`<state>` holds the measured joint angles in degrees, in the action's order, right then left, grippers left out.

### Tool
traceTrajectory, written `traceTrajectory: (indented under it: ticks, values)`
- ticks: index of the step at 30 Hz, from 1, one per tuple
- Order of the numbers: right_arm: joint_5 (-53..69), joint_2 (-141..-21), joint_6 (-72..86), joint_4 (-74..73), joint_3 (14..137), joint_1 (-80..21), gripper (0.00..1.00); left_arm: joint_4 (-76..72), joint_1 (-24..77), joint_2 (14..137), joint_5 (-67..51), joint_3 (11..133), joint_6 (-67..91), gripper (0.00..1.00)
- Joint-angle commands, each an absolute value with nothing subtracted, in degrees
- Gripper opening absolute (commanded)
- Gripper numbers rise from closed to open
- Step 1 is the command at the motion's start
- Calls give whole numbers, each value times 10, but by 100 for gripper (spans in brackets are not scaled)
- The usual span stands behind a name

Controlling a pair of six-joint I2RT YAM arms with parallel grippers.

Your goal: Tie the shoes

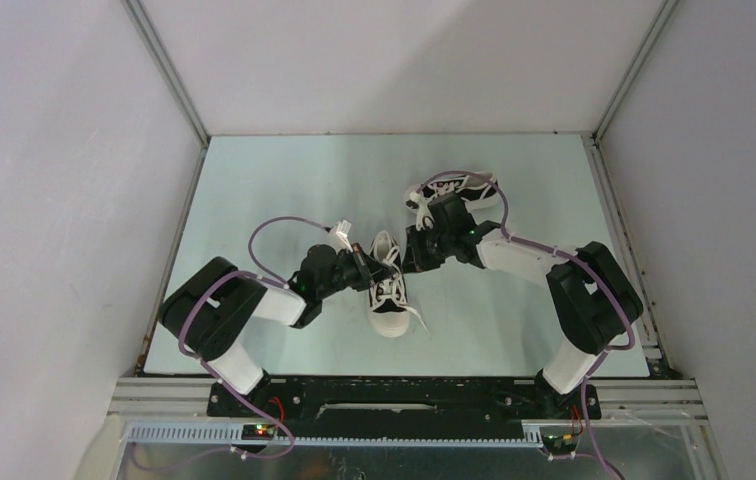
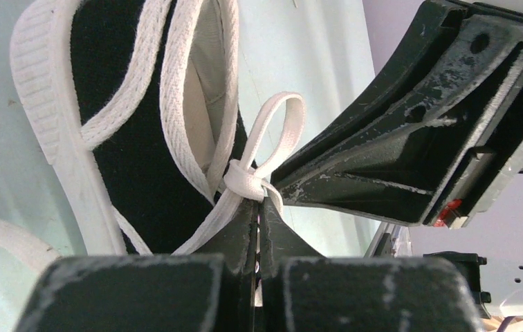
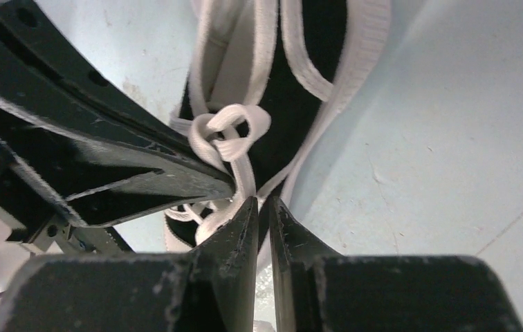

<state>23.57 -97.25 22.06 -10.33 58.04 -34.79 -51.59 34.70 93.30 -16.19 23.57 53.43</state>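
1. The shoes are small black canvas low-tops with white rubber toe caps. The near shoe [image 1: 391, 300] lies mid-desk [image 1: 284, 180] between the two arms, toe toward their bases. The far shoe [image 1: 459, 188] sits further back and to the right, partly behind the right arm.
2. The laces [image 2: 176, 90] are flat white woven tape with a visible weave. The upper is matte and slightly fuzzy, and the white sole [image 2: 44, 117] has a ribbed edge.
3. A small tight knot [image 2: 243, 181] sits over the near shoe's opening, with one rounded loop [image 2: 283, 128] standing up from it.
4. The left hand [image 2: 259, 214] is pressed fully together on a lace strand just below the knot.
5. The right hand [image 3: 262, 207] is narrowed to a slit, its tips beside the knot. A strand runs down into the slit, but I cannot tell whether it is clamped.
6. The top view shows both shoes and both hands meeting over the near one, though the knot is too small to read there. Only the wrist views show the knot and the weave.
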Motion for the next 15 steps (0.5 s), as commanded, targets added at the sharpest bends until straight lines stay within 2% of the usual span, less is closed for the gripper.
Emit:
traceTrajectory:
  ticks: [1,12,15]
  values:
    - [268,-970,228,-60,584,-355,14,-487,344,925,-151,237,508,0]
    - [304,-978,232,-44,584,-358,16,-494,343,927,-154,236,510,0]
    - [309,-980,232,-43,584,-359,19,-507,343,933,-163,235,518,0]
